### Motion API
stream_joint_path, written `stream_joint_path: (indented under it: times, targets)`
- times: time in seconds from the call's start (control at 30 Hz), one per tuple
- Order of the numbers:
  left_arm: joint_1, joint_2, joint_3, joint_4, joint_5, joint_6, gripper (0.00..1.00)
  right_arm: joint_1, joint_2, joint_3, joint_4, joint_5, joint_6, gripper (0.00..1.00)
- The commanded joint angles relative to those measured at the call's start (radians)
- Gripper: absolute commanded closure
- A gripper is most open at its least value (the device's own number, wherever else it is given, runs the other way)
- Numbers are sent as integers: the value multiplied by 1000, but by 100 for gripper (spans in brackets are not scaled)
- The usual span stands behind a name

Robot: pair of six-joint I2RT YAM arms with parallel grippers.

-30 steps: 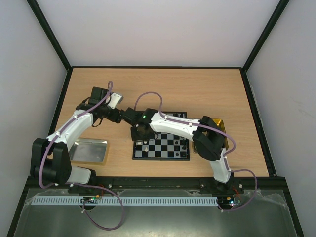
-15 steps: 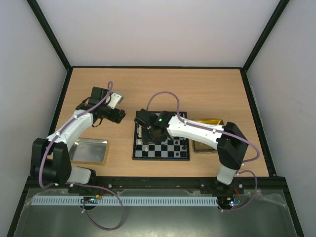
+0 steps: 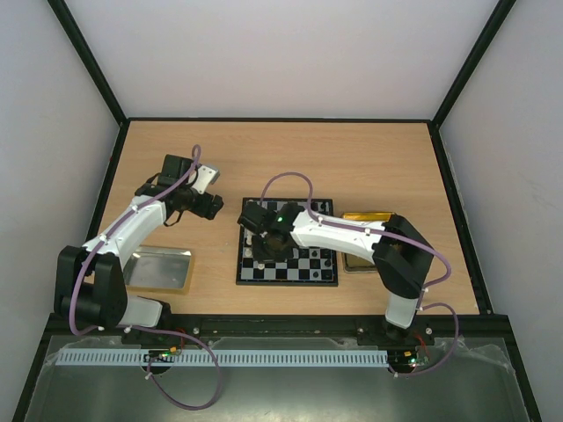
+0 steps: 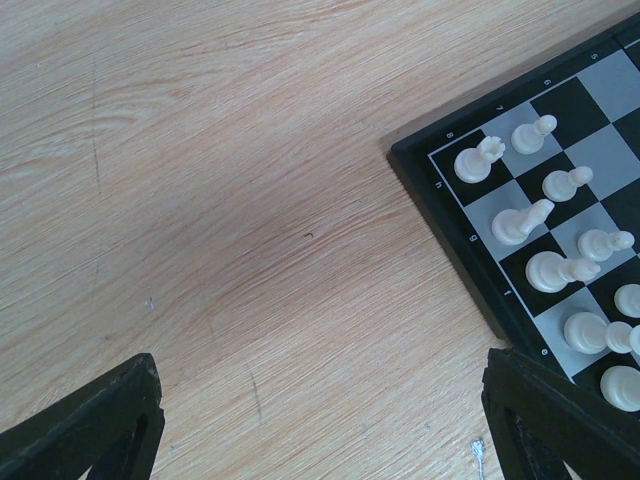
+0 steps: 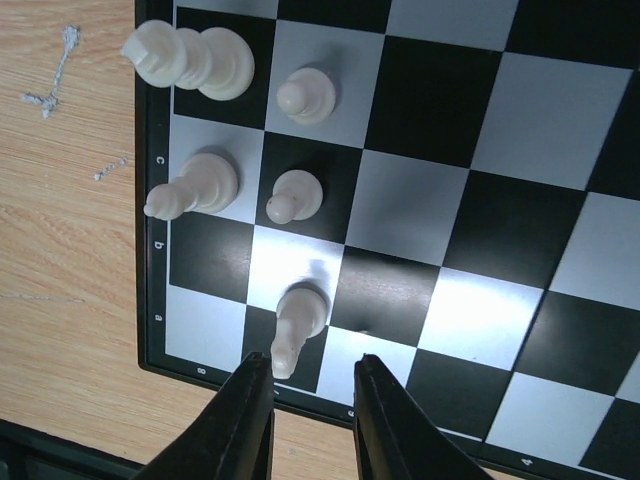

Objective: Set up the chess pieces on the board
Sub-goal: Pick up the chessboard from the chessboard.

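The board lies at the table's middle, with small pieces on it. My right gripper hovers over its near-left part. In the right wrist view the gripper is open and empty, and a white piece stands on the board just beyond the left fingertip. Several more white pieces stand along that edge. My left gripper is left of the board, wide open and empty over bare wood. The board corner and white pieces show there.
A silver tray lies at the near left. A gold tray lies right of the board, partly hidden by the right arm. Bits of thread lie on the wood beside the board.
The right arm's elbow swung right and its gripper shifted a little right and toward the near side. The left arm has not moved.
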Motion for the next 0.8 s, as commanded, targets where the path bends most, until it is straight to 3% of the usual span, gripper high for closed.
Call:
stream_joint_path:
  times: [0.0,0.77]
  targets:
    - [8,-11,-5,-8,-4,-1,13,15,30,34,6,-6,2,78]
    - [8,-32,-4,-11,0,1,13,35,84,48,15,-22,-2,84]
